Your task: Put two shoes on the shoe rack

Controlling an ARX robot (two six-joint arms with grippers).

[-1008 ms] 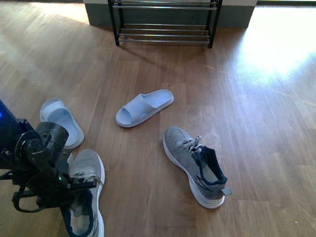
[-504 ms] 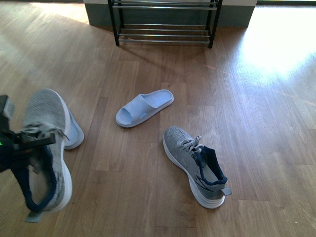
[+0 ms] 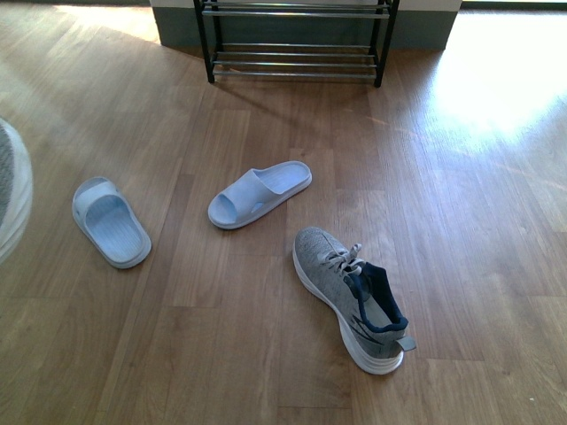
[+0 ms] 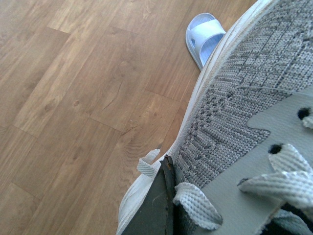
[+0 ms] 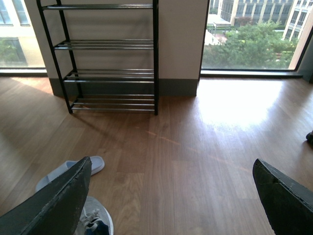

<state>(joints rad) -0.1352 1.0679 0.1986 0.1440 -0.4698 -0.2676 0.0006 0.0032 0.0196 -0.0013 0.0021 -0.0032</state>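
Held in left gripper [image 4: 161,208], far left edge: 1 sneaker [image 3: 12,190], soft, light. Right gripper [image 5: 171,196] spread wide, empty. Other sneaker [image 3: 348,297] lower centre; probably best pinched at heel collar. Shoe rack [image 3: 297,40] top centre.

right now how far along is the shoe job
Done: nothing yet; the shoe rack has bare shelves. In hand: the left gripper is clamped on the held sneaker, up off the floor. Left: racking it, then the second sneaker, which lies on the floor while the right gripper is open and empty.
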